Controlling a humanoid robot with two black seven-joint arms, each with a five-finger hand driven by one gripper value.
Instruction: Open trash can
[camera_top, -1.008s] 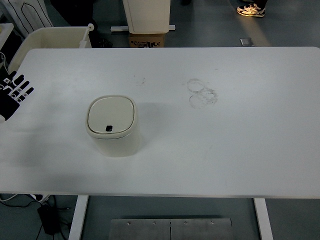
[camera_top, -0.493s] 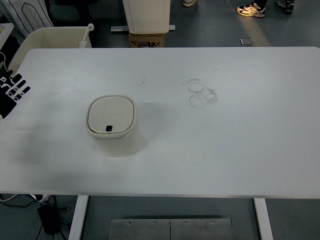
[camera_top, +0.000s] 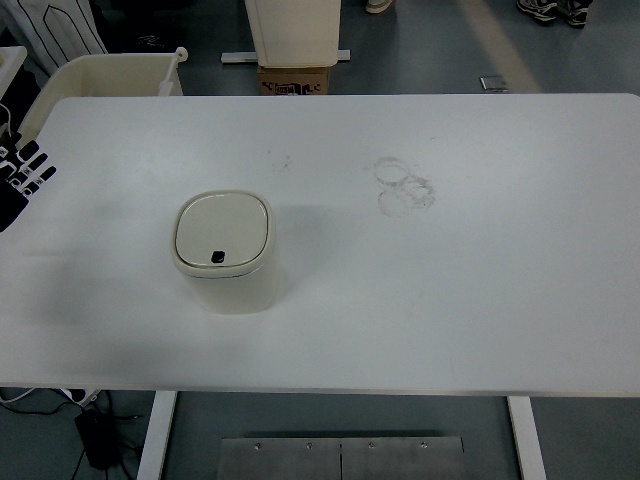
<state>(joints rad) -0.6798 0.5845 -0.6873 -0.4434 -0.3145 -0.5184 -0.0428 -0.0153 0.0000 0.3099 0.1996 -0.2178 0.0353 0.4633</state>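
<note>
A small cream trash can (camera_top: 225, 250) stands on the white table (camera_top: 450, 290), left of centre. Its lid is down, with a small dark button at the lid's near edge. My left hand (camera_top: 20, 180), black with white markings, shows at the picture's left edge, well to the left of the can and apart from it. Its fingers are spread and hold nothing. My right arm does not show.
Faint ring stains (camera_top: 405, 185) mark the table right of the can. Beyond the far edge stand a cream bin (camera_top: 110, 72), a white unit (camera_top: 295, 30) and a cardboard box (camera_top: 293, 80). A person's shoes (camera_top: 552, 10) show at the top right.
My left hand has drawn back toward the left edge, so less of it shows. The person's shoes at the top have moved right. The can's lid has stayed down.
</note>
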